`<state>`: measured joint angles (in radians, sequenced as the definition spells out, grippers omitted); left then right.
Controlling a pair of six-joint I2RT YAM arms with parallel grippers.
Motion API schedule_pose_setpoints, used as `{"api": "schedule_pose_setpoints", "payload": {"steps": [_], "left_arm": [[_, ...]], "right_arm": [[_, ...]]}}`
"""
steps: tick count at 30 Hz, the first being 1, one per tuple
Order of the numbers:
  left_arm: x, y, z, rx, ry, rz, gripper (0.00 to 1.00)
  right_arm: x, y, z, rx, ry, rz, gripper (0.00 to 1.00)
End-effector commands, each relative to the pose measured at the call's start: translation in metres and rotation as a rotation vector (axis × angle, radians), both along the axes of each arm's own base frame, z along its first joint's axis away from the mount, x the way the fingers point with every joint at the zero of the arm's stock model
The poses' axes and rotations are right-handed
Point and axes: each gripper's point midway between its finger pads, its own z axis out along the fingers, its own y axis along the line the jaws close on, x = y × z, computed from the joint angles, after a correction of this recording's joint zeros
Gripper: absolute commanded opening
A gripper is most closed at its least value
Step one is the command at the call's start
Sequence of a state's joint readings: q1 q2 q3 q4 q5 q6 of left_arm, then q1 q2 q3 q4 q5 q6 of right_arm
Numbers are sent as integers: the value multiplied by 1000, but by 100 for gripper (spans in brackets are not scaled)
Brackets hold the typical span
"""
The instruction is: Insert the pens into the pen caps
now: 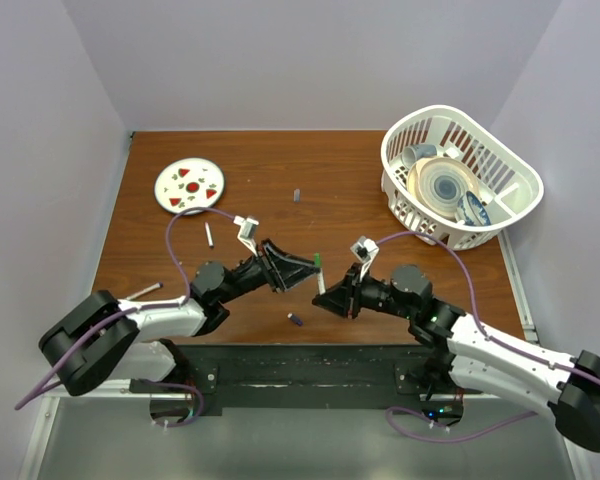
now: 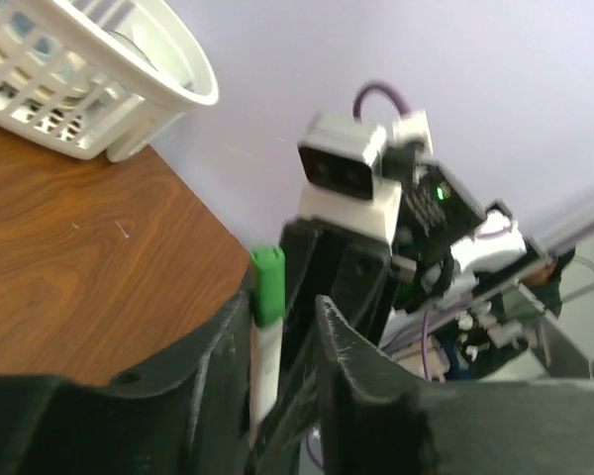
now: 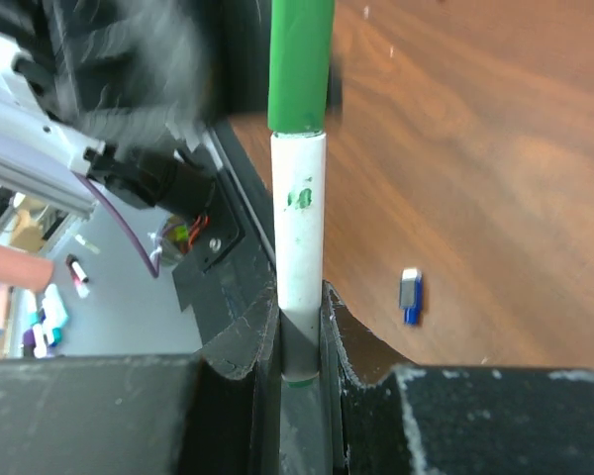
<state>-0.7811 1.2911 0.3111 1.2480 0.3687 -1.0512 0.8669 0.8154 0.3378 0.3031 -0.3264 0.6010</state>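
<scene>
My right gripper (image 1: 327, 296) (image 3: 300, 309) is shut on a white pen (image 3: 299, 223) and holds it upright above the table's front middle. A green cap (image 3: 299, 64) sits on the pen's far end. My left gripper (image 1: 310, 268) (image 2: 282, 322) is open; the capped pen (image 2: 265, 361) and green cap (image 2: 267, 285) stand between its fingertips, against the left finger (image 2: 213, 381). A blue cap (image 1: 295, 320) (image 3: 409, 296) lies near the front edge. A dark cap (image 1: 296, 195) lies mid-table. Two more pens lie at left, one (image 1: 208, 235) below the plate and one (image 1: 145, 291) by the left arm.
A round white plate (image 1: 190, 186) with red marks sits at the back left. A white basket (image 1: 515, 165) with dishes stands at the back right and shows in the left wrist view (image 2: 99, 109). Purple cables loop over both arms.
</scene>
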Motion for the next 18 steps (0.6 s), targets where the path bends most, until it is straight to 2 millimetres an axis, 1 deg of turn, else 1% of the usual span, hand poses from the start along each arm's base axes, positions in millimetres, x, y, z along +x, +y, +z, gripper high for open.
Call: {"api": "schedule_pose_setpoints", "payload": {"steps": [1,2,3,4,5,6,7,8,9,11,13,14,16,18], "left_arm": [[-40,-2,24,-43,-61,-152,54],[-38,-5,36,-45,-78,-160,57],[-40,-10,28,10,-76,-194,60],[-40,-13,30,23,-93,-210,64],[-40,-16,38,20,-116,-223,68],[-44,-17,40,18,-142,-245,73],[-45,-17,44,9,-161,-250,87],[-46,-16,48,1,-183,-255,96],[-51,-16,50,3,-215,-277,100],[-51,-17,54,15,-235,-284,100],[-46,-19,57,41,-268,-262,100],[-44,-19,54,69,-253,-248,100],[-32,-17,57,78,-253,-171,100],[-25,-10,68,34,-240,-98,100]], "right_arm": [[11,-1,52,74,-164,-21,0],[8,-1,53,77,-168,-7,0],[1,-1,57,93,-174,21,0],[-2,-1,58,99,-176,34,0],[-4,-2,59,107,-175,44,0],[-8,-2,62,117,-178,60,0],[-10,-2,63,122,-176,66,0],[-11,-3,63,123,-173,69,0],[-13,-3,65,128,-176,73,0],[-15,-4,67,128,-173,84,0],[-19,-4,71,137,-173,97,0],[-20,-4,72,140,-172,103,0],[-24,-4,73,148,-171,124,0],[-27,-4,76,156,-171,137,0]]}}
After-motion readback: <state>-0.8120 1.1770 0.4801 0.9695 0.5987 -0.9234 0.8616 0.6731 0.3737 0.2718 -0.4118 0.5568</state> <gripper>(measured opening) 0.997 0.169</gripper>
